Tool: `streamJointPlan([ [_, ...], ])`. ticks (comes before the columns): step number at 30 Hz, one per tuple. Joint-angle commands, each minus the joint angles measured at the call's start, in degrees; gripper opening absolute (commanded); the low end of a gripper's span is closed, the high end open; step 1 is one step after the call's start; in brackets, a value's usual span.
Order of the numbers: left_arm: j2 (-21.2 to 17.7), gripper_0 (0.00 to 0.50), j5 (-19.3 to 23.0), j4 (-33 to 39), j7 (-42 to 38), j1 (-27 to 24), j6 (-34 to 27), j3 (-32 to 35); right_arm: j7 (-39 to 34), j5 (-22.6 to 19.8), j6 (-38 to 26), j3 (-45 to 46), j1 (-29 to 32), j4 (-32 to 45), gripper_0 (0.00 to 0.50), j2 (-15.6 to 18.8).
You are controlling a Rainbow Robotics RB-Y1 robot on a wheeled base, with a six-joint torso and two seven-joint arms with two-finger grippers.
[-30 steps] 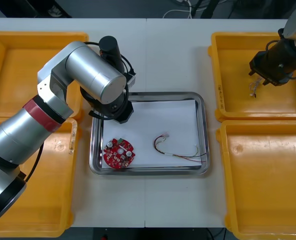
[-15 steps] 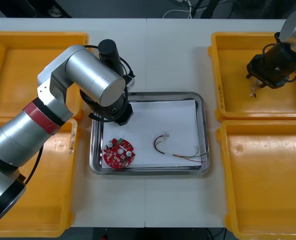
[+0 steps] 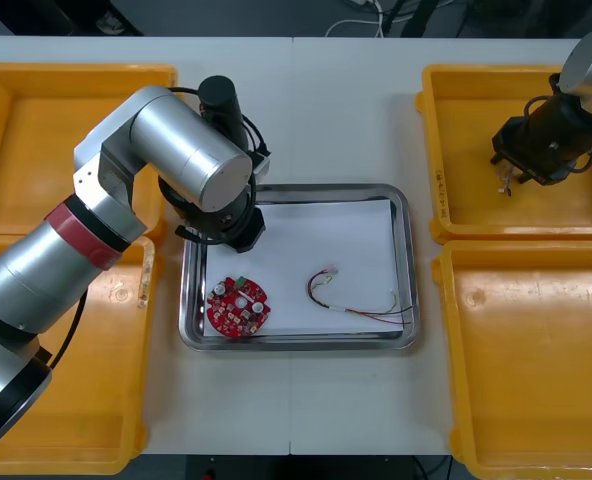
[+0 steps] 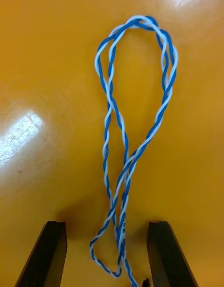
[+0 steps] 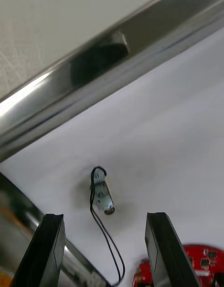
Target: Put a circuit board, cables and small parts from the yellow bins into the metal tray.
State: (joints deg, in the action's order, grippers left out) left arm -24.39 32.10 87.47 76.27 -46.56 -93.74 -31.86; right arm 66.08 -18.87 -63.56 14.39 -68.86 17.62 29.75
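My left gripper (image 5: 105, 216) hangs open over the far-left corner of the metal tray (image 3: 404, 215), which is white inside. Between its fingers a small metal part (image 5: 103, 198) with a thin black cable lies loose on the white liner. The round red circuit board (image 3: 238, 307) lies in the tray's front left, with a red and yellow cable (image 3: 356, 303) to its right. My right gripper (image 4: 106, 223) is open low over the far-right yellow bin (image 3: 456, 150). A twisted blue and white cable (image 4: 127, 166) lies looped on the bin floor, its near end between the fingers.
The tray's shiny rim (image 5: 116, 82) runs just beyond the left fingers. Yellow bins stand at the far left (image 3: 36, 150), near left (image 3: 76, 400) and near right (image 3: 536, 360). My left arm (image 3: 176, 150) reaches over the tray's left edge.
My left fingers have opened and let go of the small metal part in the tray. My right gripper has shifted slightly within the far-right bin.
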Motion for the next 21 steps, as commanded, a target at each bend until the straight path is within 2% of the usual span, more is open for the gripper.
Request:
streamJointPlan([
  [1,1.0,0.500,0.0,5.0,-4.7,-1.0,-6.5,4.4,-2.0,-1.8,1.1,-0.3,2.3,0.5,0.500,-0.3],
  [2,1.0,0.500,0.2,5.8,-4.6,-1.3,-8.2,5.7,-1.9,-2.1,1.3,-0.4,2.5,0.6,0.499,-0.3],
  [3,1.0,0.500,0.2,6.6,-4.6,-1.5,-9.8,6.9,-1.8,-2.3,1.4,-0.3,2.8,0.5,0.417,-0.3],
  [4,1.0,0.500,0.3,6.8,-4.5,-1.6,-10.6,7.5,-1.8,-2.4,1.6,-0.4,2.8,0.6,0.369,-0.3],
  [5,0.8,0.500,0.3,7.6,-4.4,-1.7,-12.1,8.9,-1.7,-2.5,1.7,-0.5,3.0,0.5,0.269,-0.3],
  [6,0.7,0.500,0.3,8.5,-4.2,-1.7,-13.5,10.1,-1.6,-2.5,1.8,-0.6,3.1,0.5,0.123,-0.3],
  [7,0.5,0.500,0.3,8.9,-4.1,-1.7,-14.2,10.7,-1.6,-2.5,1.9,-0.7,3.2,0.5,0.094,-0.3],
  [9,-0.3,0.500,0.5,10.4,-4.0,-1.7,-16.3,13.0,-1.2,-2.5,2.0,-0.9,3.6,0.6,0.000,-0.4],
  [17,-4.7,0.500,1.8,11.6,-3.4,-3.1,-16.3,18.1,-0.5,-2.5,2.2,-1.9,4.1,0.5,0.000,-0.7],
  [21,-6.9,0.500,2.4,10.8,-2.7,-3.2,-16.3,20.8,-0.2,-1.8,-0.8,-2.4,4.0,2.1,0.000,-0.6],
])
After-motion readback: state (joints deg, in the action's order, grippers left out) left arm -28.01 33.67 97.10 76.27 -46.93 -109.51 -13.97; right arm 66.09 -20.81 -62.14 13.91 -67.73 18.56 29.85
